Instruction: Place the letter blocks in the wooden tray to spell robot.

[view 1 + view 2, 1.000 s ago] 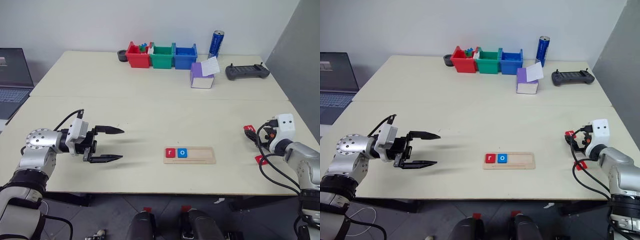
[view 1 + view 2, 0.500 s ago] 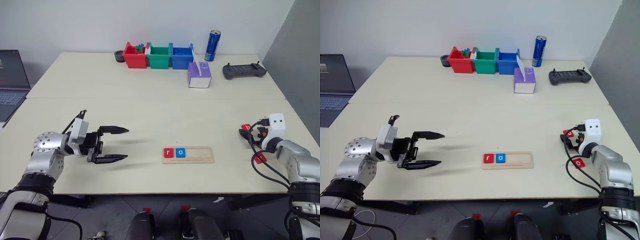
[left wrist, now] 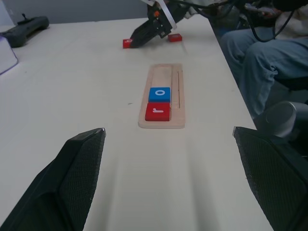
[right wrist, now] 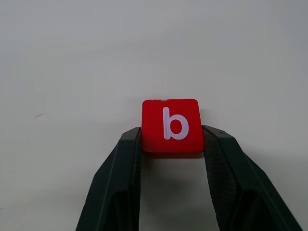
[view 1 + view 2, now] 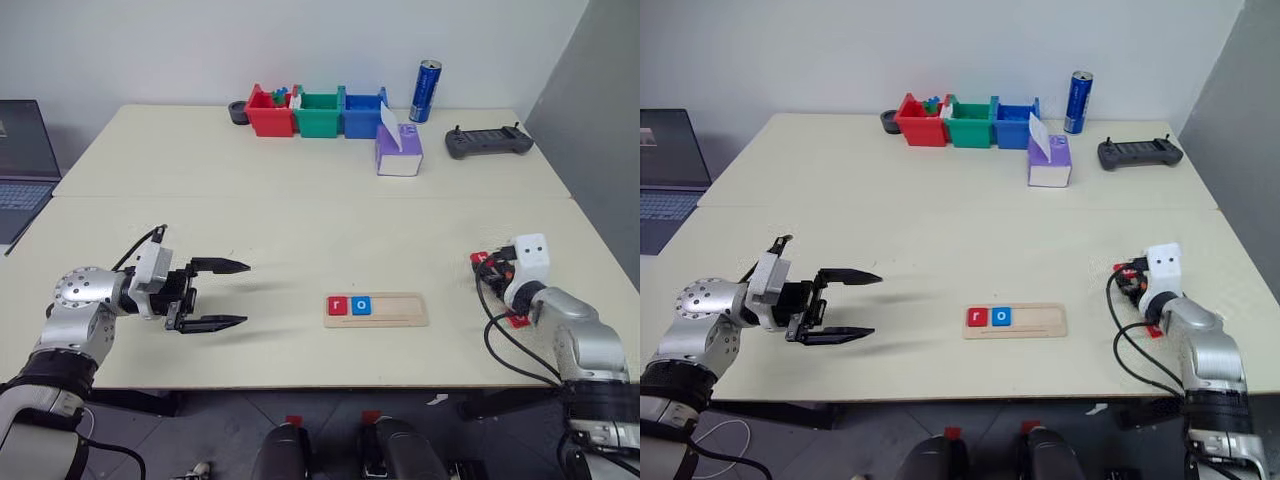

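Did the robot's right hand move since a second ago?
Yes. The right gripper has slid toward the wooden tray, leaving a smaller gap of bare table between them than before. Its jaws now sit against the sides of the red b block.

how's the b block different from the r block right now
The b block sits on the bare table between the right end effector's fingers; the r block lies in the wooden tray, at its end, touching the blue o block. Both are red squares with white lowercase letters.
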Available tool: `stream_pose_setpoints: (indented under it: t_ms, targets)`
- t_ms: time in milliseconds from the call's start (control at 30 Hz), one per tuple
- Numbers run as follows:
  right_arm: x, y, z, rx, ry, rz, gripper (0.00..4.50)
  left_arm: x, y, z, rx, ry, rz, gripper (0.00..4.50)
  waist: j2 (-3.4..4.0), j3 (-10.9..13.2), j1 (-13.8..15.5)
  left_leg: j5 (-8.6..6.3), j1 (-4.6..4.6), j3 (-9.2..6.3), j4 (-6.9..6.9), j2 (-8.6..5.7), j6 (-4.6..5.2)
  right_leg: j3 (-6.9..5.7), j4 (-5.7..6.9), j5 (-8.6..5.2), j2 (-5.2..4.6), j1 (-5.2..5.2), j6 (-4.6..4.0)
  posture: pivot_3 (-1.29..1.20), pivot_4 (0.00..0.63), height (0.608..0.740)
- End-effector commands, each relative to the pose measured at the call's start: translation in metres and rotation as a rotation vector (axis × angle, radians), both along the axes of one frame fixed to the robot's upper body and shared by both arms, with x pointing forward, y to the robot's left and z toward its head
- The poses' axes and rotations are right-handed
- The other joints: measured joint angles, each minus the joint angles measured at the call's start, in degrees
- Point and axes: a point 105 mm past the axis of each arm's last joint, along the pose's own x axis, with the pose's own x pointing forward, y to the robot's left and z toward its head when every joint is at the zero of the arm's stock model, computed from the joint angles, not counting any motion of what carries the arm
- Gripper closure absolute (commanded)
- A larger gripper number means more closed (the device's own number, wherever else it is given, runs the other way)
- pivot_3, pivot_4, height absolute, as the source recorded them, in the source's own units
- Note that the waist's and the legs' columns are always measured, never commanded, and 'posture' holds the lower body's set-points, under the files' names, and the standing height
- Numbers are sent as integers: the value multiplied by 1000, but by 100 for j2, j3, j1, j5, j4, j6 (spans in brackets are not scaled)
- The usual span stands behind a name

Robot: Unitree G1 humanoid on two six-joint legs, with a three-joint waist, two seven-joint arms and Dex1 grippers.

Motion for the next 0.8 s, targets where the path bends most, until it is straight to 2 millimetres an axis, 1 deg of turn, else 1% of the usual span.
stream_pose_setpoints:
  t_ms: [33,67,133,200,267,400,600,800]
  targets:
    - [-14,9,32,-44,-106,-41,3047,0,-2,2,-3,-19,-16,0,-1,0,4,0,0,-3,-1,0,0,-1,0,0,0,0,0,0,150,740]
    - [-21,12,36,-48,-111,-40,3047,1,-2,2,-3,-22,-15,0,-1,0,4,0,0,-3,-2,1,0,-2,-1,0,1,-1,0,0,150,740]
    - [-39,25,43,-34,-121,-12,3047,2,-1,3,-7,-24,-6,0,-2,-1,13,0,-2,-4,-2,1,0,-2,0,0,1,-3,0,0,150,740]
    - [-57,37,45,-11,-114,5,3047,3,1,4,-28,-26,8,0,-3,-2,20,0,-3,-6,-3,1,0,-4,-1,-1,1,-3,0,0,150,740]
    - [-67,43,44,-4,-100,1,3047,3,2,4,-27,-28,11,0,-4,-3,12,0,-3,-7,-3,1,0,-4,-2,-1,1,-4,0,0,150,740]
    - [-86,53,33,26,-51,-31,3047,4,3,0,-3,-31,16,0,-18,-14,11,0,-1,-7,-1,1,0,-4,-1,-1,1,-2,0,0,150,740]
    - [-91,50,21,44,-7,-79,3047,8,1,1,-3,-36,15,0,-24,-18,15,0,-2,-9,1,0,1,-5,-1,-1,1,-1,0,0,150,740]
    - [-92,48,10,70,30,-76,3047,10,1,-1,1,-38,20,0,-28,-20,4,-1,-2,-8,-3,1,0,-6,-3,-2,2,-3,-2,0,150,740]
